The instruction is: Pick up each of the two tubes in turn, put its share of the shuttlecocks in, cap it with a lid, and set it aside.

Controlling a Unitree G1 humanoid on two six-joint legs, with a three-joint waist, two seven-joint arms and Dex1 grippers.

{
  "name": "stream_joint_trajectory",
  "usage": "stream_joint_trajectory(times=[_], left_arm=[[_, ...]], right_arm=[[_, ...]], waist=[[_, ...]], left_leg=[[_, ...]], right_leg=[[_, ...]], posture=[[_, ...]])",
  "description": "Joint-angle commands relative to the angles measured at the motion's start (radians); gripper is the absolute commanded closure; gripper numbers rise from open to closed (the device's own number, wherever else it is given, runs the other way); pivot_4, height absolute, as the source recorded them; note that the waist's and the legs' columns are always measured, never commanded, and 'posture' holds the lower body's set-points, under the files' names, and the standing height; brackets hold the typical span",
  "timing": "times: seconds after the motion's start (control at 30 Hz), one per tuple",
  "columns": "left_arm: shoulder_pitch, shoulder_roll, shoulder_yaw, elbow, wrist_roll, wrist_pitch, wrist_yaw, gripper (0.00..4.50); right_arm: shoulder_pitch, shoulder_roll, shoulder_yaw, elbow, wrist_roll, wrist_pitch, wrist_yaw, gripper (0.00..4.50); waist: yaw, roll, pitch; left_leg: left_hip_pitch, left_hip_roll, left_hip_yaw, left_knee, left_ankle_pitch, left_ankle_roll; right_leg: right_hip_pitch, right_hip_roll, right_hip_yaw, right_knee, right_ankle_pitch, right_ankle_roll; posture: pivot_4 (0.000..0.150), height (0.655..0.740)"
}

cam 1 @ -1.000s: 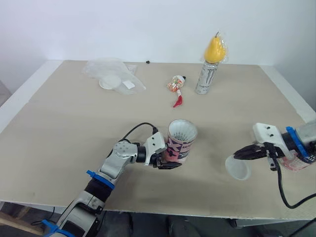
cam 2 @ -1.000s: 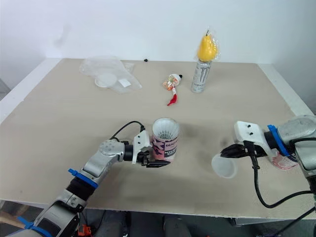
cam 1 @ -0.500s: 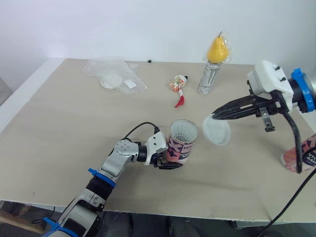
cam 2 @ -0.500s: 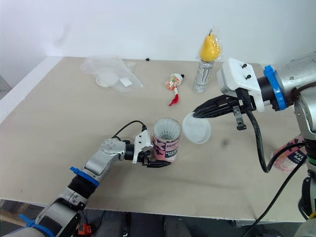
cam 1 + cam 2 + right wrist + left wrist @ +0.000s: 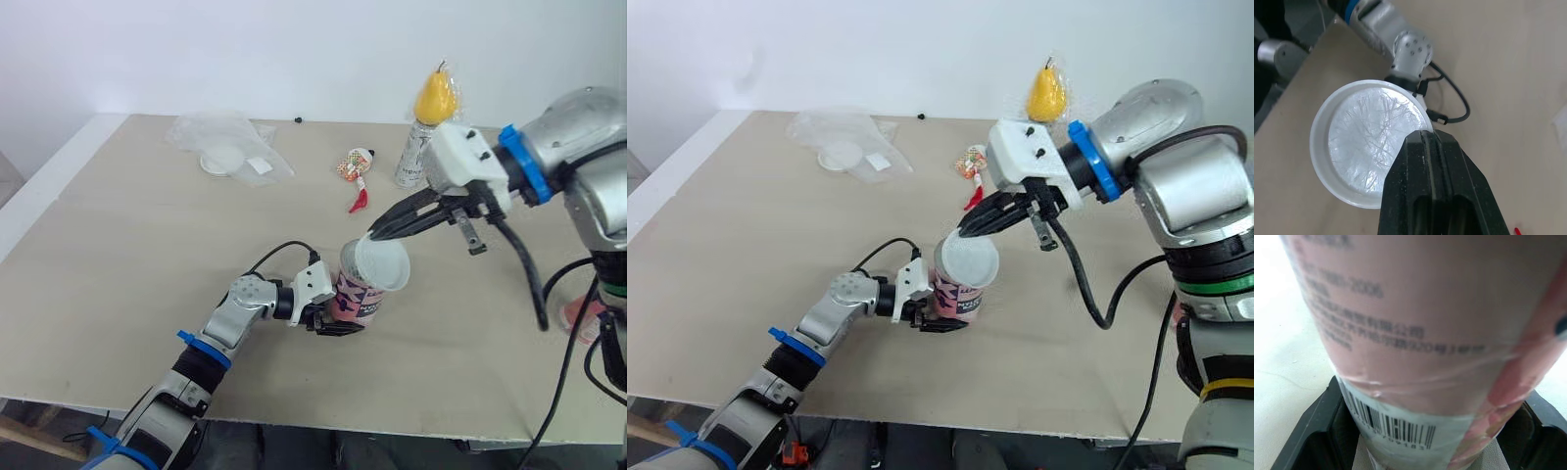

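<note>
A pink printed tube (image 5: pixel 355 298) stands upright near the table's front, with my left gripper (image 5: pixel 336 315) shut around its lower part. In the left wrist view the tube's label and barcode (image 5: pixel 1415 362) sit between the black fingers (image 5: pixel 1308 431). My right gripper (image 5: pixel 374 235) is shut on the rim of a translucent white lid (image 5: pixel 383 262), held tilted right over the tube's mouth. Whether the lid touches the tube's rim I cannot tell. Fine scratches show on the lid (image 5: pixel 1369 159) in the right wrist view. A second pink tube (image 5: pixel 576 315) is at the far right, partly hidden by a cable.
At the back stands a drink can (image 5: pixel 411 157) with a yellow pear-shaped toy (image 5: pixel 434 96) on top. A patterned ornament with a red tassel lies beside it. A clear plastic bag (image 5: pixel 230 155) holding a white lid lies back left.
My right arm has carried the lid up from the right front of the table and leftward to the tube's mouth. The left gripper has kept hold of the tube.
</note>
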Motion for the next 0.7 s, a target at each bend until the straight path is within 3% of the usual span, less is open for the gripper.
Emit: stream_joint_trajectory(times=[0.03,0.33,0.7], left_arm=[[0.010,0.005,-0.025,0.036,0.040,0.023,0.015,1.23],[0.018,0.013,-0.019,0.030,0.037,0.031,0.019,1.23],[0.015,0.010,-0.016,0.034,0.036,0.035,0.025,1.23]], right_arm=[[-0.042,0.009,0.020,0.047,-0.048,-0.090,0.039,4.43],[-0.078,0.039,0.094,0.145,-0.109,-0.221,0.039,4.43],[-0.076,0.069,0.101,0.108,-0.109,-0.221,0.039,4.43]], waist=[[0.000,0.000,0.000],[-0.001,0.000,0.000],[-0.001,0.000,0.000]], left_leg=[[0.000,0.000,0.000,0.000,0.000,0.000],[0.000,0.000,0.000,0.000,0.000,0.000],[0.000,0.000,0.000,0.000,0.000,0.000]], right_leg=[[0.000,0.000,0.000,0.000,0.000,0.000],[0.000,0.000,0.000,0.000,0.000,0.000],[0.000,0.000,0.000,0.000,0.001,0.000]], posture=[[0.150,0.7400],[0.150,0.7400],[0.150,0.7400]])
